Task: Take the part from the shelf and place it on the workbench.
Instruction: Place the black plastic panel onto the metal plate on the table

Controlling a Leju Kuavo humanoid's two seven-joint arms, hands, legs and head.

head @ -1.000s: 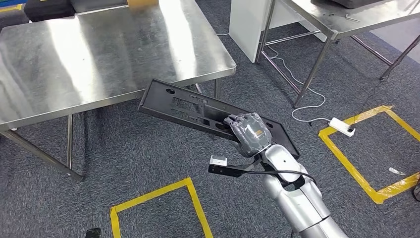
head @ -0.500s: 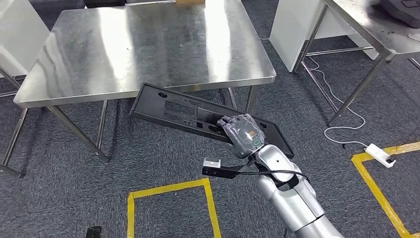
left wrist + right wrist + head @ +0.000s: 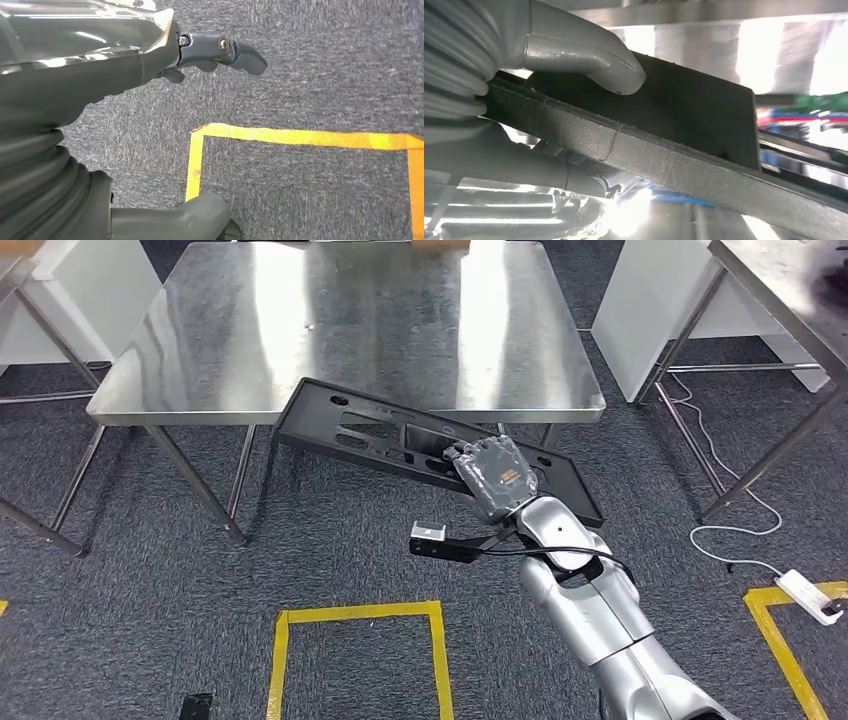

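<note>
right hand (image 3: 492, 478) is clamped near the middle of the long black part (image 3: 380, 435), far end just below the workbench (image 3: 250, 350) edge, so it could clip that edge; left hand (image 3: 220, 50) hangs empty, fingers loosely apart.

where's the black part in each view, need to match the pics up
Head view: the black part lies mid-frame, one end by the steel workbench edge, held by the right hand.
Left wrist view: not in it.
Right wrist view: the black part runs diagonally across, under the thumb.
Shared landmark: the right hand gripping it.
</note>
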